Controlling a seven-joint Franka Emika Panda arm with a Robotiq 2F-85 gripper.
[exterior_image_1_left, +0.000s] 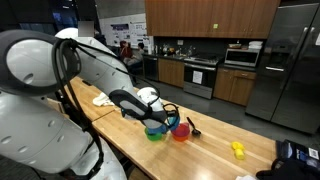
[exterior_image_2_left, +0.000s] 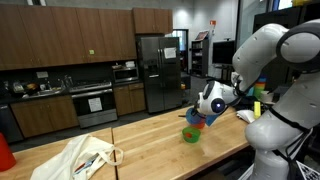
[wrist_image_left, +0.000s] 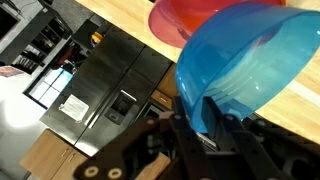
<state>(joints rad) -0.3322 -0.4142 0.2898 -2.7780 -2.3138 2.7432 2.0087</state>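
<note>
Wrist view, gripper (wrist_image_left: 207, 120) clamped on blue bowl (wrist_image_left: 250, 70), red bowl (wrist_image_left: 185, 18) beyond, fridge notes (wrist_image_left: 72, 103) unreadable.

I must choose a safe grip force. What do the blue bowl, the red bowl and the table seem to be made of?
Blue bowl: probably plastic, glossy, slightly translucent; light glows through its wall.
Red bowl: likely plastic too, smooth sheen.
Table: wood, with plank seams and grain.

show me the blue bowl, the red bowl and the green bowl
blue bowl (wrist_image_left: 250, 60), wrist view, on its outer wall
red bowl (wrist_image_left: 182, 20), wrist view, on the part showing behind the blue one
green bowl (exterior_image_2_left: 191, 136), in an exterior view, on its side wall facing the camera
</note>
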